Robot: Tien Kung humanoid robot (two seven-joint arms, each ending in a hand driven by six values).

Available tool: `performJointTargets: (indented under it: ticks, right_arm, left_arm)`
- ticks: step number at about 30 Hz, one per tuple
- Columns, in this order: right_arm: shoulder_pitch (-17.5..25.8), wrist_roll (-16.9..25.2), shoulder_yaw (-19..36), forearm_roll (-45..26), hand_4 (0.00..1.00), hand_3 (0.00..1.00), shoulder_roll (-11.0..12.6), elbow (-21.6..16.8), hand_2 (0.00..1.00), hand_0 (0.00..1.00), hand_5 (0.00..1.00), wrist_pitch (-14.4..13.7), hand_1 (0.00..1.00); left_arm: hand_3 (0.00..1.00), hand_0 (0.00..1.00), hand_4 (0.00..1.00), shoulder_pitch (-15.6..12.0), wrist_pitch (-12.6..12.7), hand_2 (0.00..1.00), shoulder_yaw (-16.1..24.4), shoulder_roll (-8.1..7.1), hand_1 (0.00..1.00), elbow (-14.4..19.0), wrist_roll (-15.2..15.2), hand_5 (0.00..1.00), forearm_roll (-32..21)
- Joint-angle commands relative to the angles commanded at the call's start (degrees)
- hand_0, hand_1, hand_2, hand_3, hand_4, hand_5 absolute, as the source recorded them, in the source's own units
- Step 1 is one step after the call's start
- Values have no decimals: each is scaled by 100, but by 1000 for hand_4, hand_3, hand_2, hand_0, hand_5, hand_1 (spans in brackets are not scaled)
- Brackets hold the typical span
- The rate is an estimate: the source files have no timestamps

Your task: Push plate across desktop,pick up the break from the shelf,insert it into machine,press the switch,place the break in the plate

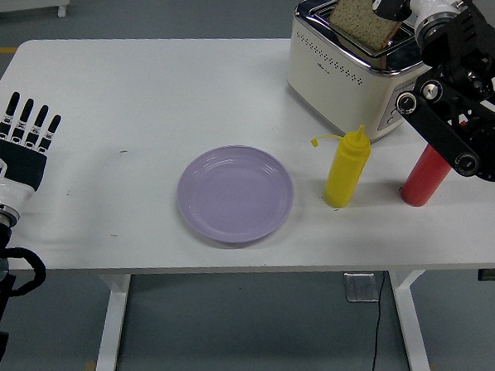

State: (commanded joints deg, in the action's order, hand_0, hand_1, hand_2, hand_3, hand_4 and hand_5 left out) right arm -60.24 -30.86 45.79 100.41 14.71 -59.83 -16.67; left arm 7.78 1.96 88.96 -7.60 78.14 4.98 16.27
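A slice of brown bread (363, 19) stands upright in the near slot of the cream and chrome toaster (352, 66) at the table's far right. My right hand (395, 5) is shut on the bread's right top edge, its black arm (463, 105) rising from the right. The lilac plate (235, 193) lies bare in the middle of the table, towards the front. My left hand (26, 128) rests at the left edge, fingers straight and holding nothing.
A yellow squeeze bottle (347, 167) and a red bottle (427, 172) stand in front of the toaster, right of the plate. The right forearm hangs over the red bottle. The white table (135, 105) ends close below the plate.
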Motion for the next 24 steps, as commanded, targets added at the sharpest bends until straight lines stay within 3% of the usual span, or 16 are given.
performJointTargets:
  ticks: [5, 6, 9, 11, 12, 17, 18, 23, 24]
  right_arm:
    - [4, 9, 2, 33, 676, 801, 1, 13, 720, 464, 191, 68, 566]
    - [5, 15, 6, 38, 725, 875, 1, 16, 804, 526, 218, 73, 618]
    - [7, 44, 27, 52, 725, 875, 6, 16, 804, 526, 218, 60, 618]
    - [13, 74, 50, 53, 725, 875, 14, 2, 804, 526, 218, 11, 618]
    - [18, 86, 62, 52, 750, 929, 22, -9, 879, 599, 242, -17, 678]
    - [60, 96, 159, 57, 750, 929, 111, -132, 879, 599, 242, -231, 678]
    - [76, 90, 185, 53, 742, 878, 139, -171, 851, 579, 260, -300, 659]
    - [214, 27, 327, -19, 742, 878, 341, -437, 851, 579, 260, -674, 659]
    - [272, 37, 378, -54, 566, 725, 421, -531, 705, 465, 288, -763, 552]
  left_arm:
    - [825, 831, 627, 2, -1, 931, 9, -2, 872, 1, 0, 998, 0]
    - [824, 830, 627, 3, -1, 931, 6, -1, 872, 0, 0, 998, -1]
    - [824, 830, 627, 6, -2, 931, -3, -1, 872, 0, -1, 998, -1]
    - [824, 830, 627, 6, -2, 931, -2, -1, 872, -1, -1, 998, -1]
    - [823, 830, 627, 5, -2, 930, -1, -2, 872, 0, -1, 998, 0]
    - [823, 830, 627, 3, -2, 930, 8, -4, 872, 6, 0, 998, 1]
    - [822, 830, 627, 3, -2, 931, 9, -5, 872, 7, 0, 998, 1]
    - [822, 830, 627, -1, -2, 931, 19, -6, 872, 16, 0, 998, 2]
    - [821, 830, 627, -2, -2, 931, 24, -7, 871, 18, 0, 998, 3]
